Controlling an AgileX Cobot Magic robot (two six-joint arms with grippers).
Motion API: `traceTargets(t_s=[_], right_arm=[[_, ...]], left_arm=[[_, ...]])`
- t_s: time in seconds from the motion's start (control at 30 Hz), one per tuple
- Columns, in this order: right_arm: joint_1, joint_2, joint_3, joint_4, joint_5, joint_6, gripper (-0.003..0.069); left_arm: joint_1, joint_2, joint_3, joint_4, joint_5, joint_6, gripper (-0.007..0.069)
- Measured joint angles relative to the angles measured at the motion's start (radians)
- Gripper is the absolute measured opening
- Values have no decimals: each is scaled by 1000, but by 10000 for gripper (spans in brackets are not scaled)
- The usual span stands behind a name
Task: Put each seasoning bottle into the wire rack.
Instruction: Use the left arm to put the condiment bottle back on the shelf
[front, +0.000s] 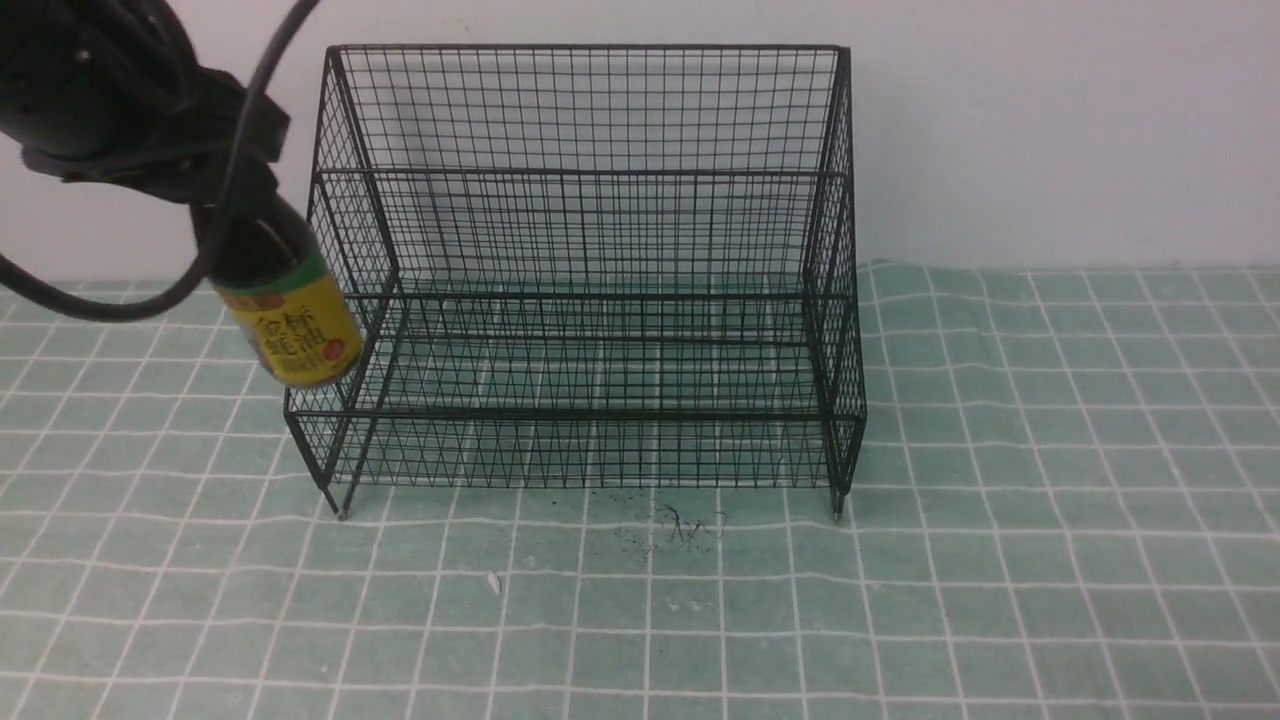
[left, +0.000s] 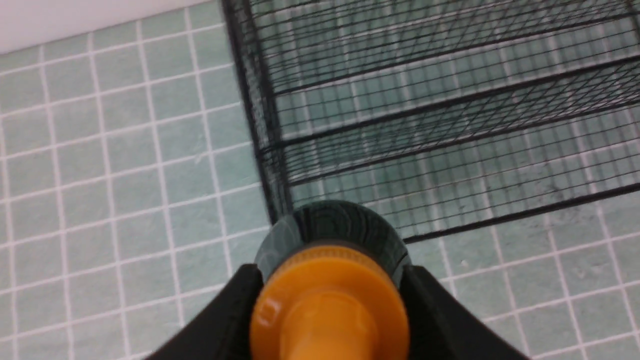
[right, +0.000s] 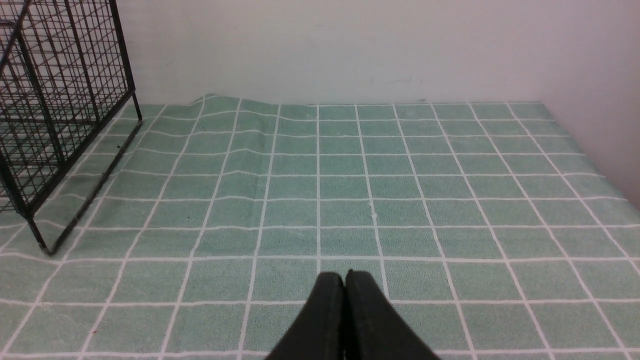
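Seasoning bottle (front: 295, 335), yellow label 金标蚝油, pinched in left jaws beside wire rack (front: 590, 411); right jaws pressed together

The left gripper (front: 238, 245) held the bottle (front: 300, 335) tilted in the air, just beside the left front corner of the rack (front: 590, 250). The rack stood near the tabletop's far edge on a green checked cloth (front: 1050, 500).

We see bottle (front: 295, 325): yellow label, orange cap, tilted, raised just outside rack (front: 590, 250), left front corner. Rack: black wire, upright.
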Motion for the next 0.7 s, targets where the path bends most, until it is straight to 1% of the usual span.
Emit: traceTargets(t_s=[0.13,0.3,0.7], right_arm=[[0,0,0,0,0,0,-15],[0,0,0,0,0,0,-15],[0,0,0,0,0,0,-15]], left_arm=[[-41,46,0,-2,-68,-10,302],[-47,125,0,1,-107,-11,302],[-47,288,0,3,-115,-11,302]])
